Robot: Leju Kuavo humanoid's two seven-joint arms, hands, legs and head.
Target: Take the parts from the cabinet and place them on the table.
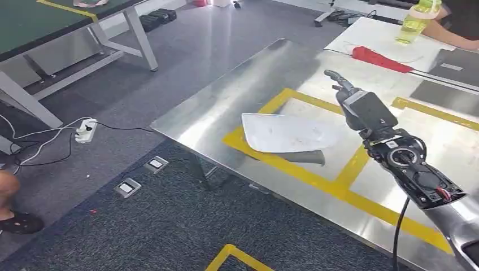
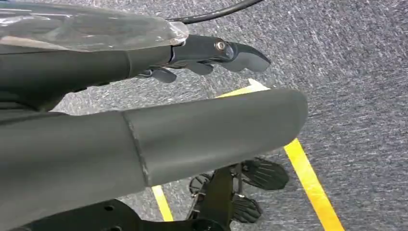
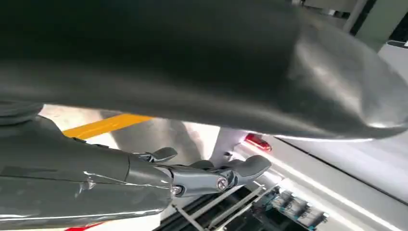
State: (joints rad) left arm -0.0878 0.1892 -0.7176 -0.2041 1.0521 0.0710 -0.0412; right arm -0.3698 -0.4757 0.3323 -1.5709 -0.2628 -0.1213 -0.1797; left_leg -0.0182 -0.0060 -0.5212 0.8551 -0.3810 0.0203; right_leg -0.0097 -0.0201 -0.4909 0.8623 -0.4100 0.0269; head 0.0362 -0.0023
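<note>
Item: white part [image 1: 288,133], centre frame, set down on steel table [image 1: 226,107]. My right hand [image 1: 361,107] released, empty; next, fetch another from the cabinet.

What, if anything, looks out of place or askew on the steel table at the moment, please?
The white part lies skewed across the yellow tape line near the steel table front edge, rather than squarely inside a marked box. The right hand hovers beside it, holding nothing. Nothing looks spilled or damaged.
</note>
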